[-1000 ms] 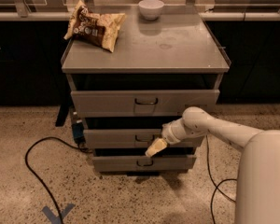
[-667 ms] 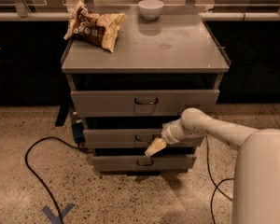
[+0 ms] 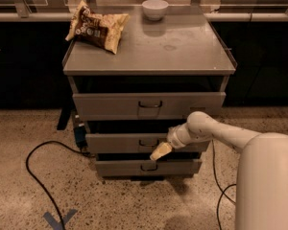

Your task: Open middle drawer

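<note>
At the front of the grey metal cabinet (image 3: 149, 56), the gripper (image 3: 159, 152) sits low against the middle drawer (image 3: 115, 143), just right of and slightly below its small dark wire handle (image 3: 148, 142). The white arm (image 3: 216, 131) reaches in from the right. The gripper is spread wide, but I cannot tell whether it has hooked the handle at all. The middle drawer lies second of three, between the taller top drawer (image 3: 182, 104) and the lowest drawer (image 3: 120, 167), and its front looks shut or very nearly so.

The step in hand appears to be getting a hold on the handle. To do it well, the tip should draw back, away from the cabinet. The pull should then run straight out along the drawer's travel, because a sideways drag from the arm's angle could bind a wide, shallow drawer. The lowest drawer's handle (image 3: 149, 167) is near below and must not be caught instead.

Compared with the frame a second ago, almost nothing differs: gripper and arm hold the same place and the drawer front has not shifted. The chip bag (image 3: 97, 25) and white bowl (image 3: 155, 8) on top lie as they did.
</note>
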